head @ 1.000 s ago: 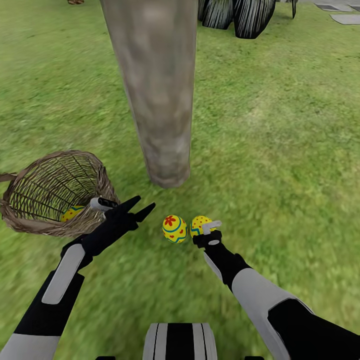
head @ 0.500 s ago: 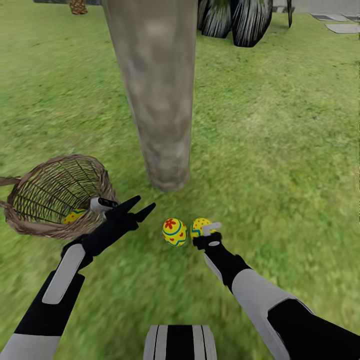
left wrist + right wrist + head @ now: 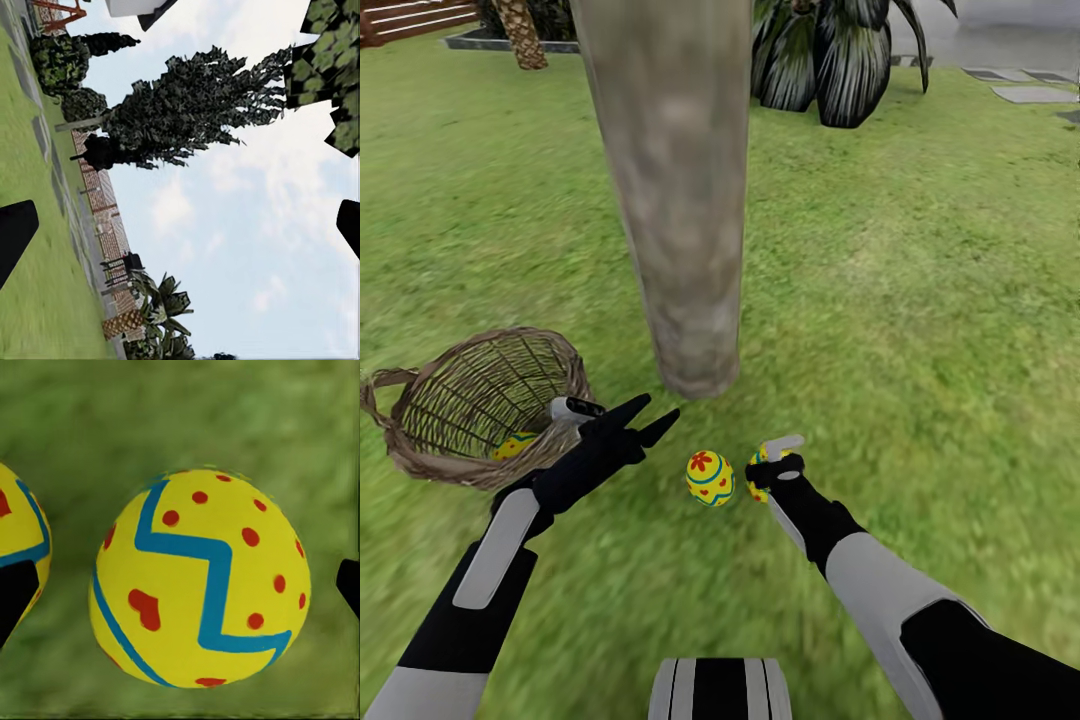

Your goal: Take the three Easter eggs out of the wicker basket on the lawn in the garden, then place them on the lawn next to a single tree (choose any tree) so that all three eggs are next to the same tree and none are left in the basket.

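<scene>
The tree rises from the lawn just ahead of me, its thick mottled trunk meeting the grass. To its left the wicker basket lies tipped on the grass with one Easter egg inside. Two more eggs lie side by side on the grass below the trunk, one with a red flower and one with dots. My right gripper hangs open over the dotted egg, fingertips wide of it. My left gripper is open and empty beside the basket's rim.
Dark striped-leaf plants stand beyond the tree, with grey paving stones at the far right. A scaly palm trunk and a wooden fence sit at the far left. Open grass stretches right of the tree.
The whole head view has shifted to show more of the far garden. Eggs and basket lie where they were. My right gripper now covers more of the dotted egg.
</scene>
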Controlling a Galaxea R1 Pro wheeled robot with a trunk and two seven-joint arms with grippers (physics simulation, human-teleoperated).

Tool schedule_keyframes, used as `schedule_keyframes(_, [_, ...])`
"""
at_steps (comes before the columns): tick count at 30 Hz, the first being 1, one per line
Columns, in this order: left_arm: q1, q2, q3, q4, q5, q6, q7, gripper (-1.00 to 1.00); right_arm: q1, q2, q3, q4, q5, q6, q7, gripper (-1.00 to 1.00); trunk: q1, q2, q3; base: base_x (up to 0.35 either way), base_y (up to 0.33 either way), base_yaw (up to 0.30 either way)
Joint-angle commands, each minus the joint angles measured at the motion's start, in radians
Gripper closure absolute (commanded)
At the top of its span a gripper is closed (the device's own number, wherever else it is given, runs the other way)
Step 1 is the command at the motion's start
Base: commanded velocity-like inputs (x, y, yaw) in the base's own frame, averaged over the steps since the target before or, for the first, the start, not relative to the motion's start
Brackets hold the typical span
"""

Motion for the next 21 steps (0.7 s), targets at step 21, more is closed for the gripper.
schedule_keyframes(21, [-0.008, -0.032, -0.023, 0.002, 0.003, 0.137, 0.008, -1.0, 0.148, -0.074, -0.283, -0.737, -0.009, 0.618, 0.004, -1.0, -0.01, 0.005, 0.081, -0.103, 0.072, 0.0])
